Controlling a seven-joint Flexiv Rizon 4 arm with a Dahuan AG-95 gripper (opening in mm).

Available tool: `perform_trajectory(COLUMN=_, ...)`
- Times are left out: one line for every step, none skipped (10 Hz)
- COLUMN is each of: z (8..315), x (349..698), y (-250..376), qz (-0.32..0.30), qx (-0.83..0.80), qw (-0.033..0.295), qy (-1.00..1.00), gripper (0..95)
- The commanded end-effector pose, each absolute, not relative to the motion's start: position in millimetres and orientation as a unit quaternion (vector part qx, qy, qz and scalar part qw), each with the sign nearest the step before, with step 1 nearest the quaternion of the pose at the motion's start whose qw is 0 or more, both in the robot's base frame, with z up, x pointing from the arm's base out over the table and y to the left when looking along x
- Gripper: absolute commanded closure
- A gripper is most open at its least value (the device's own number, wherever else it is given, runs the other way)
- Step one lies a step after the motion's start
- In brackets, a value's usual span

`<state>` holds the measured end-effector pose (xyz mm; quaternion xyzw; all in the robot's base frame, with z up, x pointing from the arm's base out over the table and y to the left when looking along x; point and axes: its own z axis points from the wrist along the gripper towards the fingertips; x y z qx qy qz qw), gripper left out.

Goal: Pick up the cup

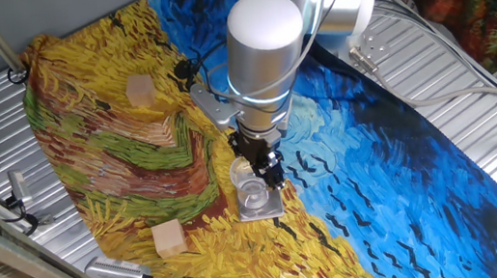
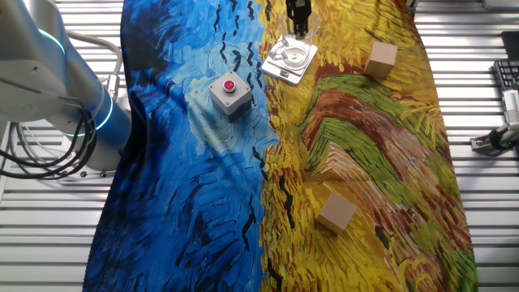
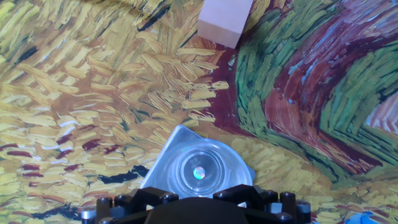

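We saw the cup (image 1: 251, 185), a small clear colourless cylinder with thin glassy walls, standing upright on a flat square grey digital scale of dull metallic sheen. From the hand view we looked straight down into the cup (image 3: 199, 171); nothing lay in it (only a small bright glint showed at its round base). The scale (image 3: 163, 165) showed rounded corners there. The gripper (image 1: 269, 167) hung at the cup's rim, its black fingers (image 1: 275, 168) close beside the glass, but we could not tell whether they stood apart or pressed on the wall. The table (image 1: 408, 165) wore a painted cloth of thick blue and yellow brush strokes. Two pale wooden cubes (image 1: 169, 238) (image 1: 140, 90) with matte faces sat apart on the yellow part. In the other fixed view a grey box with a red button (image 2: 229, 92) stood near the scale (image 2: 280, 71).
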<state>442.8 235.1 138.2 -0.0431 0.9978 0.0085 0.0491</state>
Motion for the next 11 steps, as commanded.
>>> perform_trajectory(z=138.2, x=442.6, y=234.8, qz=0.007, qx=-0.044, qw=0.049, qy=0.998, gripper=0.0)
perform_trajectory(z=138.0, x=442.6, y=234.8, qz=0.008, qx=-0.045, qw=0.050, qy=0.998, gripper=0.0)
perform_trajectory(z=137.6, x=442.6, y=234.8, qz=0.009, qx=-0.045, qw=0.051, qy=0.998, gripper=0.0)
perform_trajectory(z=137.1, x=442.7, y=234.9, qz=0.009, qx=-0.046, qw=0.052, qy=0.998, gripper=0.0)
perform_trajectory(z=137.1, x=442.8, y=234.9, qz=0.008, qx=-0.046, qw=0.052, qy=0.998, gripper=0.0)
perform_trajectory(z=137.2, x=442.9, y=234.9, qz=0.009, qx=-0.046, qw=0.052, qy=0.998, gripper=0.0)
perform_trajectory(z=137.1, x=442.9, y=234.9, qz=0.009, qx=-0.047, qw=0.052, qy=0.998, gripper=0.0)
perform_trajectory(z=137.1, x=442.9, y=234.9, qz=0.009, qx=-0.046, qw=0.052, qy=0.998, gripper=0.0)
perform_trajectory(z=137.2, x=442.9, y=234.8, qz=0.009, qx=-0.047, qw=0.051, qy=0.998, gripper=0.0)
perform_trajectory(z=137.2, x=442.9, y=234.4, qz=0.009, qx=-0.048, qw=0.051, qy=0.998, gripper=0.0)
perform_trajectory(z=137.2, x=442.9, y=234.2, qz=0.009, qx=-0.048, qw=0.051, qy=0.998, gripper=0.0)
